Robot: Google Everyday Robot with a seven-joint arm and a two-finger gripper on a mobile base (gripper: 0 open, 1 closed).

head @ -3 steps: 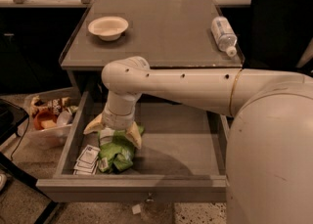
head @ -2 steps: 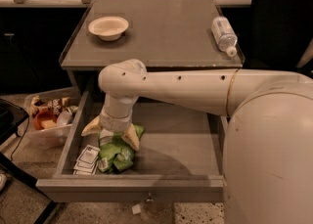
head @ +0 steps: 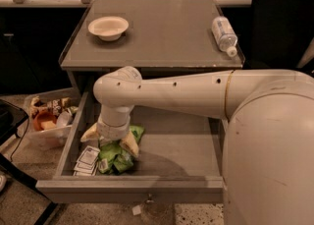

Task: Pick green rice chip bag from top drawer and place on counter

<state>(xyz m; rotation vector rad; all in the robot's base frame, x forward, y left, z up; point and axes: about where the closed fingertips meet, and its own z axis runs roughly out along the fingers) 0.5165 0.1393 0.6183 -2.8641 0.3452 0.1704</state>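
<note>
Shifted a touch leftward since a second ago: the wrist, with gripper [head: 110,142] low inside the drawer.

Item, nearest: top drawer [head: 162,189], pulled out; white paper packets [head: 87,160] at its front left.

Item: green rice chip bag [head: 115,156], crumpled, just beside the packets. The gripper's fingers are spread and unclenched, straddling the bag's upper part. You should close on foil only, clear of the packets, then lift straight up.

Item, farthest: counter [head: 167,32], bearing bowl [head: 108,26] and bottle [head: 224,33]; set down between them.
</note>
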